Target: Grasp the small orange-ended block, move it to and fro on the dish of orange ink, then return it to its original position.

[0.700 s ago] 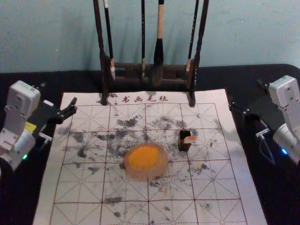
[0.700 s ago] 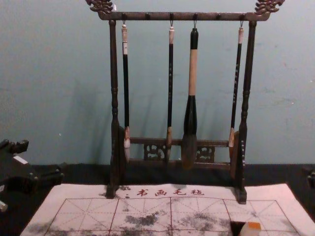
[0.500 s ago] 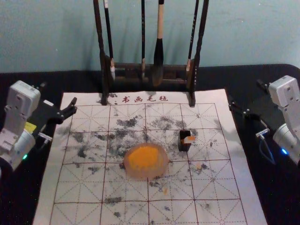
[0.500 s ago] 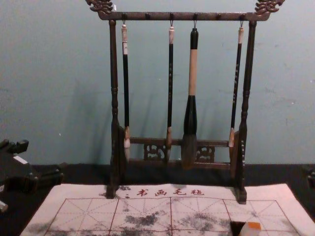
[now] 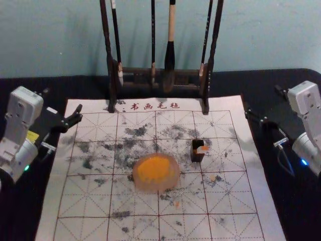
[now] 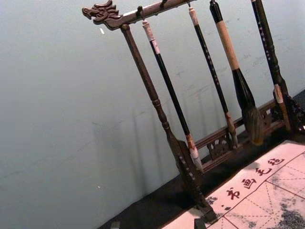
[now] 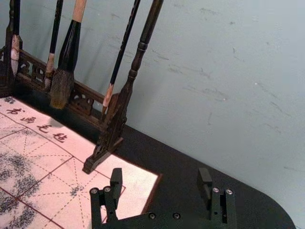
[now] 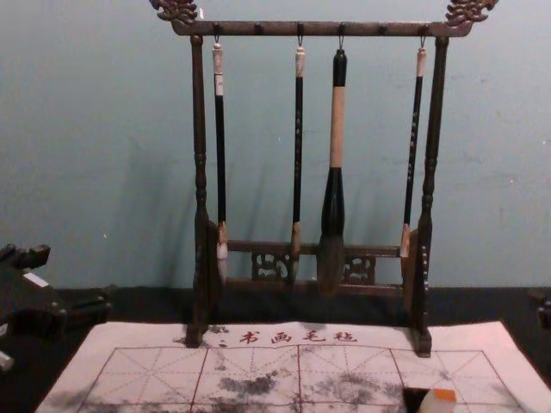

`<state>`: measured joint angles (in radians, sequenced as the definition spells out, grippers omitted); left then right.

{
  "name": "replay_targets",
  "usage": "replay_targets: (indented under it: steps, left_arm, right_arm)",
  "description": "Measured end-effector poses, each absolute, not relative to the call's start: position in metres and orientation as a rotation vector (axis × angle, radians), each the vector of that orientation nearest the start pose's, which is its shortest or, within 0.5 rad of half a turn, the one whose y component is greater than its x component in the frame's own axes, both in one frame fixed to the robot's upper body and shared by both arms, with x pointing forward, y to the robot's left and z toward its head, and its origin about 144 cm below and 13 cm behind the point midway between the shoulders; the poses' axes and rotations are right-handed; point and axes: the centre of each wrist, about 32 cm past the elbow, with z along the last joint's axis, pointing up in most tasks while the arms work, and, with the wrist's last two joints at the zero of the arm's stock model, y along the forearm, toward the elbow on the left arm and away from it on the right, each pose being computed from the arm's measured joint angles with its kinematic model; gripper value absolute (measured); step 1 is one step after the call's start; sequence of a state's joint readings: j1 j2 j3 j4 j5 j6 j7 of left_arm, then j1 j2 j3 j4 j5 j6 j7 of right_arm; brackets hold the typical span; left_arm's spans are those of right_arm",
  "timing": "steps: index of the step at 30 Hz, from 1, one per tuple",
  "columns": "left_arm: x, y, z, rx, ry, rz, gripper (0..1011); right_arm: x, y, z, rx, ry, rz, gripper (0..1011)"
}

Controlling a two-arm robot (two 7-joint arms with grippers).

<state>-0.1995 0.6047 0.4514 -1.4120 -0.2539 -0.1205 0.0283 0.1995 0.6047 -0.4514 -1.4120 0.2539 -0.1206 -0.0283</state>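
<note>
Orange ink sits in the pale translucent dish, near the middle of the white gridded calligraphy mat. Small orange-ended block: we see it to the right of the dish and a bit farther from the robot, apart from it, with its orange end toward the robot's right. It touches the dark box-like holder; we can't tell whether it sits in it or leans on it.

Left gripper is out over the mat's left edge, fingers spread, holding nothing. Right gripper is by the mat's right edge; the right wrist view gives us its fingers wide apart with nothing between. Neither one touches the block or dish.

We have a dark carved wooden brush rack at the mat's far edge, its feet on the mat, four calligraphy brushes hanging from it, the thickest with a bare-wood section. Red characters run along the far border, dark ink smudges cover the grid, and we note black cloth around the mat.
</note>
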Motion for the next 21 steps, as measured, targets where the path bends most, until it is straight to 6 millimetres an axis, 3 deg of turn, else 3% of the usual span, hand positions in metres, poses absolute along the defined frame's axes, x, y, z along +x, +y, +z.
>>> replay_targets:
  steps: [21]
  left_arm:
    - [0.4886, 0.3097, 1.1398, 0.305, -0.285, 1.248, 1001]
  right_arm:
    - [0.4887, -0.3098, 1.1398, -0.304, -0.285, -1.248, 1002]
